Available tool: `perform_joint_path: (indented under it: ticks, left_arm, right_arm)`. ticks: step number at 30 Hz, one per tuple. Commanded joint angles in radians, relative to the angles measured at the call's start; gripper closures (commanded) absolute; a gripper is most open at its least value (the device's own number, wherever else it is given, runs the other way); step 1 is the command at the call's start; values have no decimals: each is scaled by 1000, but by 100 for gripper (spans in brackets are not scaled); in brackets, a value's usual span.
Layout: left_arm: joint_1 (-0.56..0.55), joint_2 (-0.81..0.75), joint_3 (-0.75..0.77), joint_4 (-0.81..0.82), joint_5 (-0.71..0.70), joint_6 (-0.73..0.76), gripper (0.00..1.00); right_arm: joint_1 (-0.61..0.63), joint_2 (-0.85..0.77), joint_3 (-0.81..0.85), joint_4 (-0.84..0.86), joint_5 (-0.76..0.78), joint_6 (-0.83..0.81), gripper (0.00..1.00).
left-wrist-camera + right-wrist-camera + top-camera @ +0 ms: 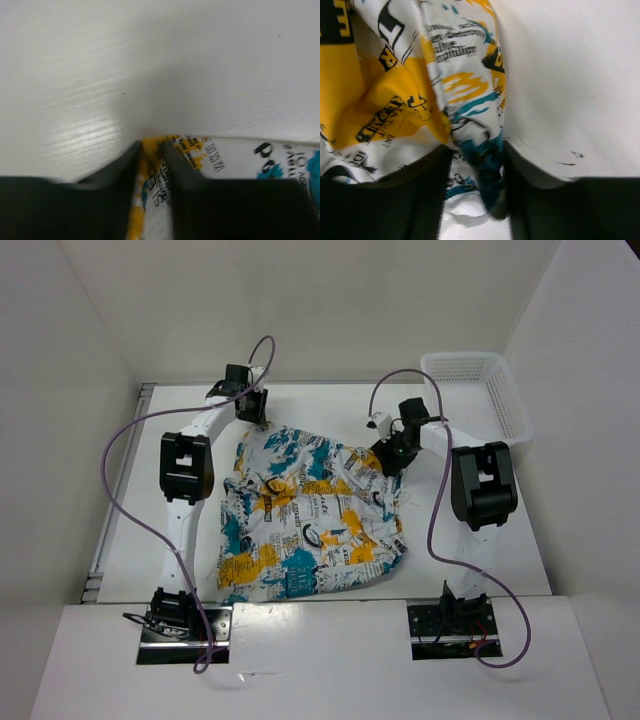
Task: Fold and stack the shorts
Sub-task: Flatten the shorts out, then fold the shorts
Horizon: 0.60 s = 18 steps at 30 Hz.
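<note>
The shorts (310, 525) lie spread, far corners pinched in the left end effector (254, 418) and right end effector (388, 466).

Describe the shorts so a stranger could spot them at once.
On the white table, between the left arm and the right arm, a rumpled garment lies spread out: the shorts. Unlike the plain white mesh basket at the far right corner, they are soft fabric printed all over in teal, orange-yellow and black.
</note>
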Motion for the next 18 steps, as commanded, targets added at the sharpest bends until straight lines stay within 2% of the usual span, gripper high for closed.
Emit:
perform_joint_path:
  ticks: [1, 3, 6, 10, 11, 14, 16, 17, 18]
  left_arm:
    - [-7, 59, 34, -59, 9, -1, 81]
    - [-7, 59, 53, -59, 9, -1, 100]
    - [-7, 47, 95, -50, 19, -1, 100]
    - [9, 48, 321, -31, -1, -1, 100]
    - [33, 89, 528, -51, -11, -1, 100]
    - [53, 172, 945, -201, -48, -1, 100]
    - [53, 94, 857, -204, -68, -1, 100]
    - [53, 65, 868, -249, -20, -1, 100]
    - [53, 65, 895, -370, 8, -1, 100]
  right_arm:
    - [5, 20, 43, 12, -23, -11, 54]
    - [5, 31, 64, 21, -23, -11, 83]
    - [5, 40, 133, 31, -23, 9, 96]
    - [14, 50, 270, 50, 11, 32, 100]
    - [14, 50, 311, 61, 34, 32, 100]
    - [14, 50, 336, 61, 61, -11, 100]
    - [23, 24, 316, 61, 92, -41, 100]
    - [40, 11, 290, 61, 92, -52, 100]
    - [58, -16, 276, 70, 106, -61, 100]
